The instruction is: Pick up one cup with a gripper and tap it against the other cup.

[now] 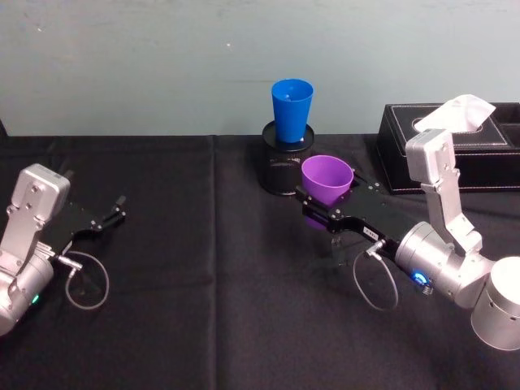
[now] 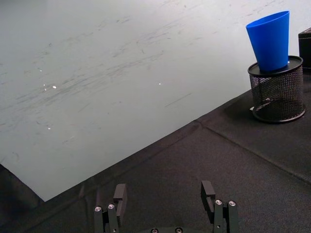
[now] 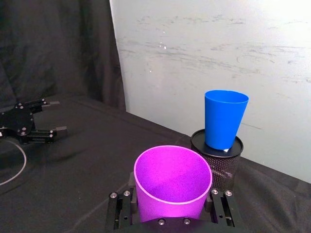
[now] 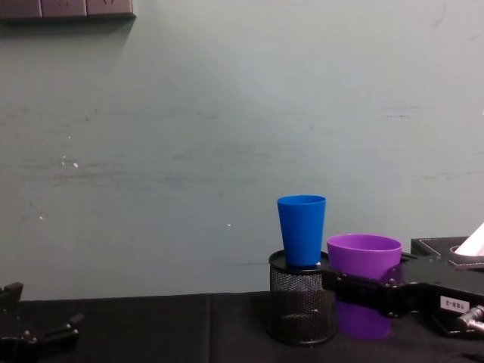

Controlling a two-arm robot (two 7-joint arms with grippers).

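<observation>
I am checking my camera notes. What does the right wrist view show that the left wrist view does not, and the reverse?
Right wrist view adds: the purple cup, gripped by the right end effector. Left wrist view adds: a black box, its corner. Both: the blue cup standing on the black mesh holder, the open left end effector, the black tablecloth.
</observation>
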